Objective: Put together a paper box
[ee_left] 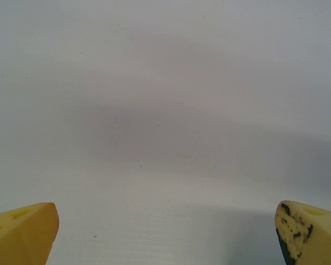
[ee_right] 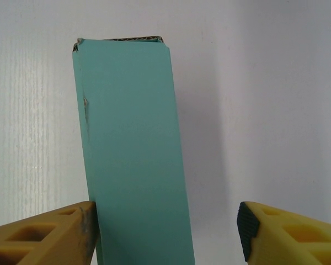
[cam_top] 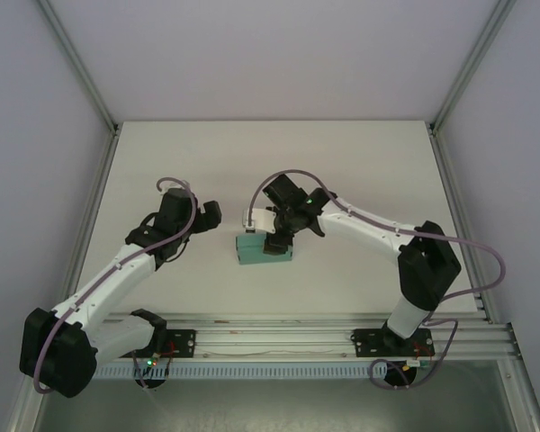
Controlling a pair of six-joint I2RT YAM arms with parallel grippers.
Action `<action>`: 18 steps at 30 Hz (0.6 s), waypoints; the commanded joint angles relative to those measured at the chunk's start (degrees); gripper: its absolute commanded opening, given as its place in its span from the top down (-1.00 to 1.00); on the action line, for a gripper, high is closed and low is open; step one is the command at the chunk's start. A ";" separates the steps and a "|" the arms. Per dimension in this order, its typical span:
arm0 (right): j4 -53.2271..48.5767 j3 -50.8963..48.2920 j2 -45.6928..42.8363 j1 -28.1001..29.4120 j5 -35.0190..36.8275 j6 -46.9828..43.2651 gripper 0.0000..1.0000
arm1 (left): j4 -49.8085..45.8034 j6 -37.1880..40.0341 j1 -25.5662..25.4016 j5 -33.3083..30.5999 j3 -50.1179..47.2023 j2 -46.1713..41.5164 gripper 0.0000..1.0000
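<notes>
The paper box (cam_top: 263, 247) is a small teal rectangular box lying on the white table (cam_top: 162, 171) near the middle. In the right wrist view the paper box (ee_right: 132, 143) runs away from the camera, its far end folded shut with a brown cardboard edge showing. My right gripper (cam_top: 277, 241) is down over its near end. The right gripper (ee_right: 166, 226) is open: its left finger (ee_right: 71, 232) touches the box's left side, while the right finger (ee_right: 276, 232) stands clear of it. My left gripper (cam_top: 211, 214) hovers left of the box; the left gripper (ee_left: 165, 221) is wide open with bare table between its fingers.
Aluminium frame posts (cam_top: 81, 63) and grey walls bound the table at left and right. A metal rail (cam_top: 279, 340) carrying both arm bases runs along the near edge.
</notes>
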 commanded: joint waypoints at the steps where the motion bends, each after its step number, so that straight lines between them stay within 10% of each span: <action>1: -4.77 -0.50 3.47 0.48 5.20 -1.06 -0.33 | -1.09 -0.18 0.65 -1.28 -0.71 -1.22 -1.00; 18: 6.37 -6.72 -10.79 -2.69 -6.88 3.88 -0.46 | 12.41 -1.64 0.28 31.52 -8.18 -1.40 -0.99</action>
